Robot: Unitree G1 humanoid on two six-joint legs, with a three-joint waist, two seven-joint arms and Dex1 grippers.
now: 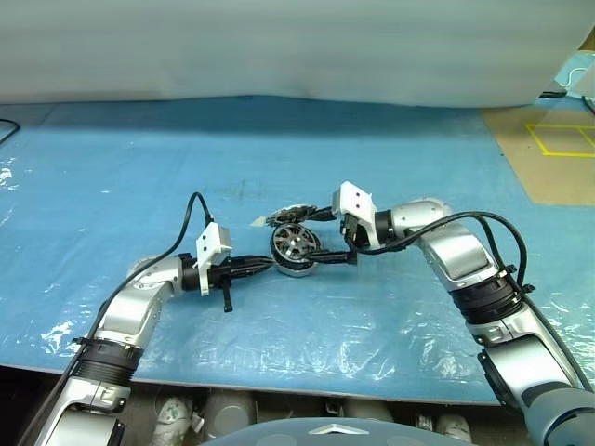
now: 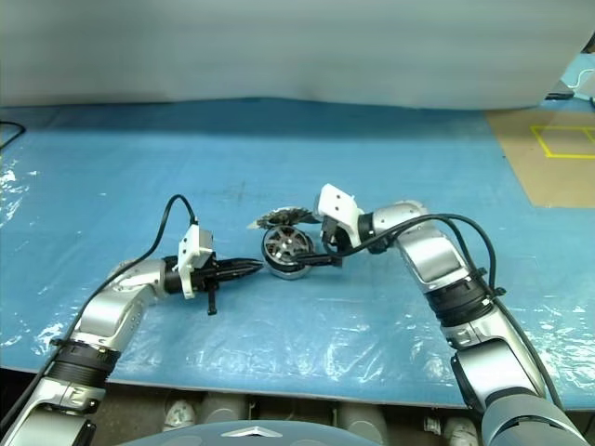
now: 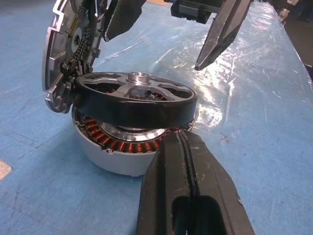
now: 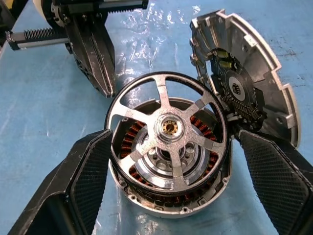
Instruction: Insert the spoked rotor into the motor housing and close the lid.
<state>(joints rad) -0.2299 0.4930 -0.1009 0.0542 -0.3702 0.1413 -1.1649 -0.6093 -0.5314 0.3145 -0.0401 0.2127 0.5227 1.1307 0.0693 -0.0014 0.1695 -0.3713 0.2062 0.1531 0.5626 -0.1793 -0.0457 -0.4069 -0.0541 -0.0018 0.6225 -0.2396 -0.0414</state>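
Observation:
The motor housing [image 4: 161, 203], a short silver cylinder with copper windings, stands on the blue sheet mid-table. The spoked rotor [image 4: 168, 128] rests on top of it, slightly tilted, with its dark rim [image 3: 132, 110] standing above the housing's edge. The lid [image 4: 264, 73] stands open and upright at the housing's far side. My right gripper [image 4: 174, 137] is open and straddles the rotor. One of its pads [image 4: 93, 181] is close to the rim and the other is clear of it. My left gripper [image 3: 183, 147] is shut and empty, its tip right at the housing's side.
A crinkled blue plastic sheet [image 1: 112, 177] covers the table, and its front edge [image 1: 279, 381] runs close to me. Brown board with yellow tape [image 1: 558, 158] lies at the back right. A pale wall [image 1: 279, 46] closes the back.

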